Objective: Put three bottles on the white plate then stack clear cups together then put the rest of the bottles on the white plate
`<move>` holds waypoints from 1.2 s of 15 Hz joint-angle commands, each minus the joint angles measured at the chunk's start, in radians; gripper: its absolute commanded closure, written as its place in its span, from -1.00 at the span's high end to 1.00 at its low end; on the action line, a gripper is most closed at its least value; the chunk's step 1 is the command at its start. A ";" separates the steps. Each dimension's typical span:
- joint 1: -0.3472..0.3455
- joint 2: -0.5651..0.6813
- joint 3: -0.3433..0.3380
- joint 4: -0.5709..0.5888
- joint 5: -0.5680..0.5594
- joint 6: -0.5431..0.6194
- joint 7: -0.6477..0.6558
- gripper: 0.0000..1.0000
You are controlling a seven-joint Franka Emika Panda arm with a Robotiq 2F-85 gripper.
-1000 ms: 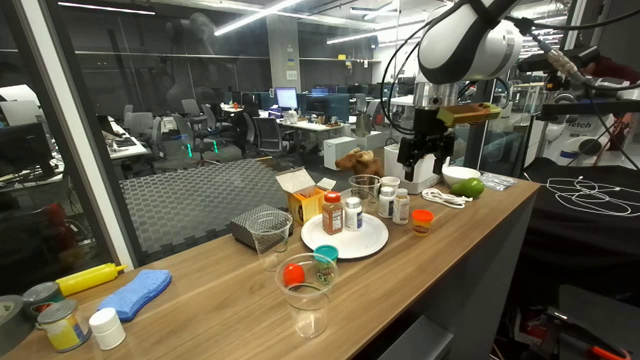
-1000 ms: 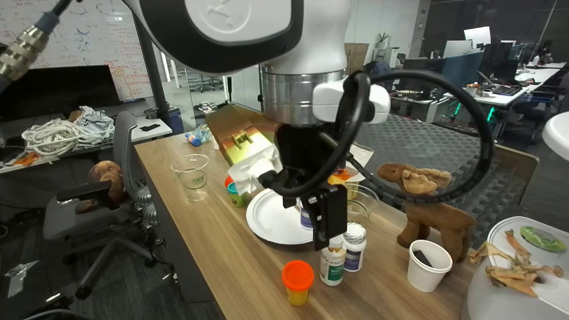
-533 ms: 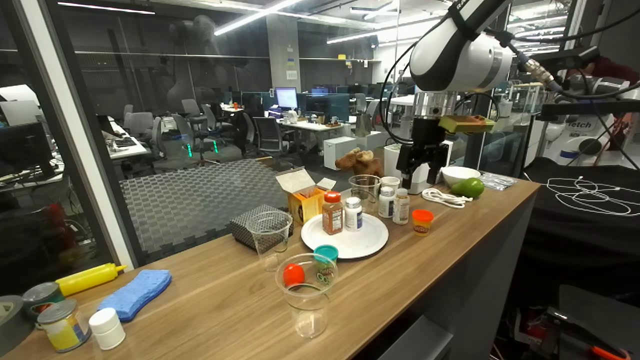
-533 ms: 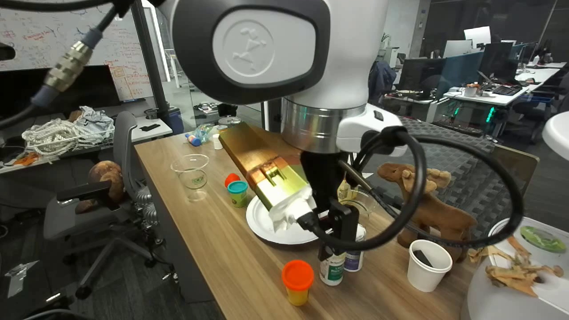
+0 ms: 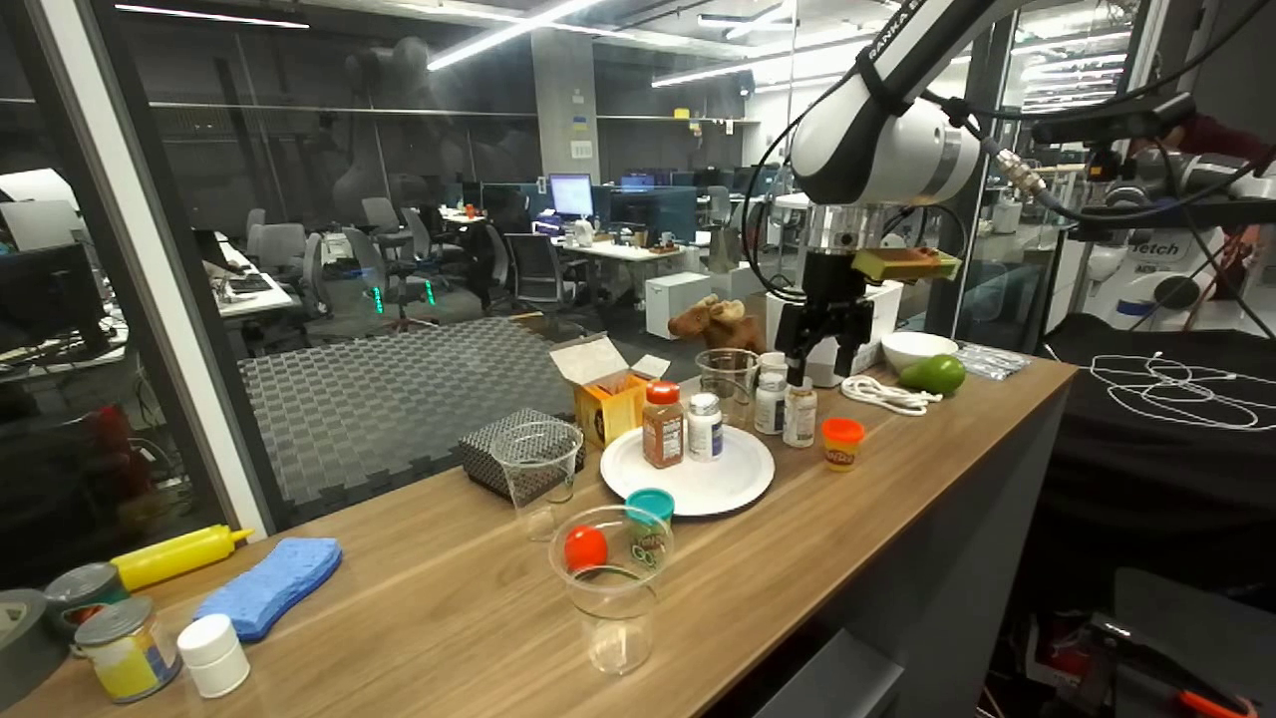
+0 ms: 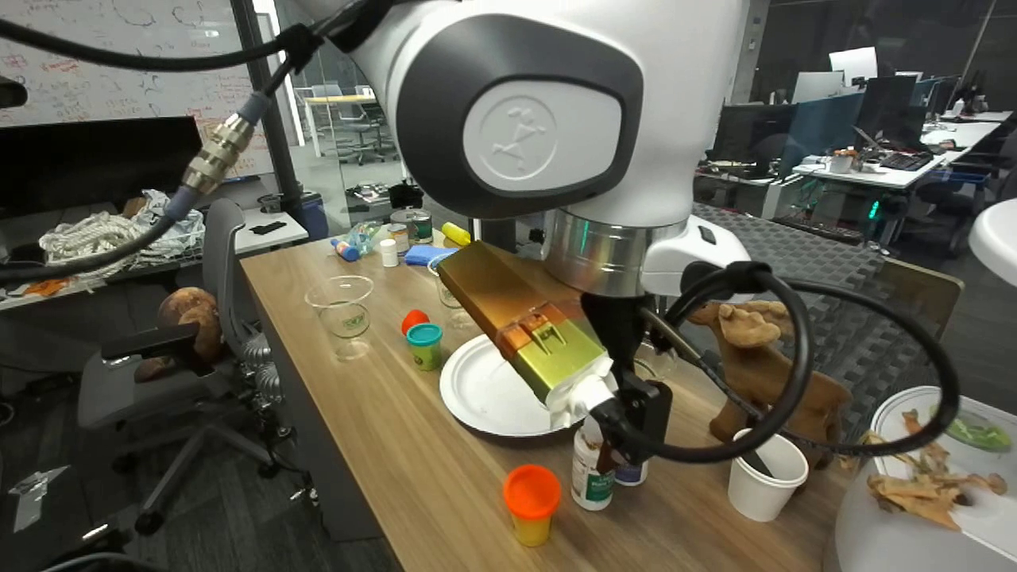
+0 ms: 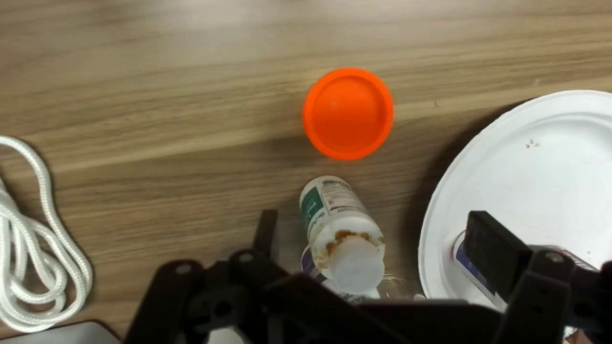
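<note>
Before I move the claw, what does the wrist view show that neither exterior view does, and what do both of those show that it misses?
Only the wrist view: small specks on the white plate.
Only the exterior views, in both: the blue sponge, the toy moose, the teal-lidded tub and two clear cups near it.
Shared by all: the white plate, the claw standing open, the orange-lidded tub and the green-labelled bottle.

Blue sponge [image 5: 269, 583] near yellow squeeze bottle [image 5: 174, 558]; white cord [image 5: 887, 397] beside green fruit [image 5: 934, 374]; open yellow carton [image 5: 612, 414].
</note>
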 commanded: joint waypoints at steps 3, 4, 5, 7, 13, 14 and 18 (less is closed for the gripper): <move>-0.019 0.059 0.015 0.086 -0.004 -0.020 0.004 0.39; -0.019 0.065 0.015 0.090 -0.006 -0.019 0.006 0.25; -0.020 0.070 0.016 0.094 -0.007 -0.019 0.006 0.05; -0.019 0.080 0.017 0.099 -0.009 -0.016 0.010 -0.27; 0.001 0.076 0.002 0.087 -0.067 0.000 0.061 -0.68; 0.006 0.065 0.000 0.076 -0.084 0.004 0.076 -0.68; 0.053 -0.006 -0.003 0.023 -0.168 -0.010 0.183 -0.67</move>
